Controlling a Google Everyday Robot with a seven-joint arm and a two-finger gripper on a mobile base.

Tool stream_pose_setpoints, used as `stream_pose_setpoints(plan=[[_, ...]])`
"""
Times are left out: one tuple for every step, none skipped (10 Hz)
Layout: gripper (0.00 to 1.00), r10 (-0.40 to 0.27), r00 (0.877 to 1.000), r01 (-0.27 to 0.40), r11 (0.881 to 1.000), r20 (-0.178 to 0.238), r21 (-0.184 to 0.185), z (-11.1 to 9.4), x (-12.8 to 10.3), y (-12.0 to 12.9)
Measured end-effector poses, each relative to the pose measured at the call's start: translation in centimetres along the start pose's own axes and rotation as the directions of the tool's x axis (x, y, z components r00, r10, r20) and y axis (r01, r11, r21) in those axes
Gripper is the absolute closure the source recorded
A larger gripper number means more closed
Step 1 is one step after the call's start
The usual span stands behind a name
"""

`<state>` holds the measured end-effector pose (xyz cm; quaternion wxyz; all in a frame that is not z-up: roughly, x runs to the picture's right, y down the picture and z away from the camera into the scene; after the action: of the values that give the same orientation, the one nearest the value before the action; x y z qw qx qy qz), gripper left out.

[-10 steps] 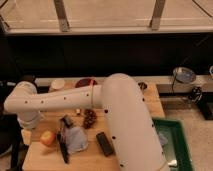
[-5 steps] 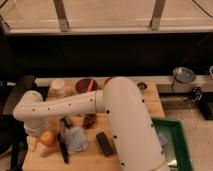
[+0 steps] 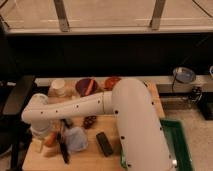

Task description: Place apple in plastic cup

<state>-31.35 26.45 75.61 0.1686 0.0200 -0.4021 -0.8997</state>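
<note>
The apple [image 3: 51, 139] is red-orange and lies at the front left of the wooden table [image 3: 90, 160], partly hidden by my arm. The light-blue plastic cup [image 3: 76, 139] lies just to its right, apparently on its side. My white arm reaches left across the table, and the gripper [image 3: 42, 134] hangs down from the wrist, right over or against the apple's left side. The arm's end covers the place where gripper and apple meet.
A whitish cup [image 3: 58, 87], a dark bowl [image 3: 86, 86] and a red item [image 3: 111, 82] stand at the back. A grape bunch [image 3: 90, 121], a black block [image 3: 104, 143] and a black tool [image 3: 64, 149] lie nearby. A green bin [image 3: 176, 147] is at the right.
The arm's end has dropped from the table's left-middle down onto the apple at the front left. The apple is now more covered. The cup has not moved.
</note>
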Motion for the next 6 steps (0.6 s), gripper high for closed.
stream_pose_setpoints(plan=[[0.53,0.007,1.0,-0.007,1.0,-0.01,-0.004,-0.4,0.0,0.0],[0.63,0.018,1.0,-0.018,1.0,-0.021,-0.005,-0.9,0.1,0.0],[0.76,0.036,0.999,-0.037,0.999,-0.039,-0.006,-1.6,0.1,0.2],[0.84,0.053,0.997,-0.053,0.999,-0.053,-0.006,-2.4,0.2,0.4],[0.94,0.082,0.994,-0.083,0.997,-0.078,-0.004,-3.8,0.1,0.8],[0.99,0.118,0.987,-0.119,0.993,-0.107,0.0,-5.6,-0.3,1.4]])
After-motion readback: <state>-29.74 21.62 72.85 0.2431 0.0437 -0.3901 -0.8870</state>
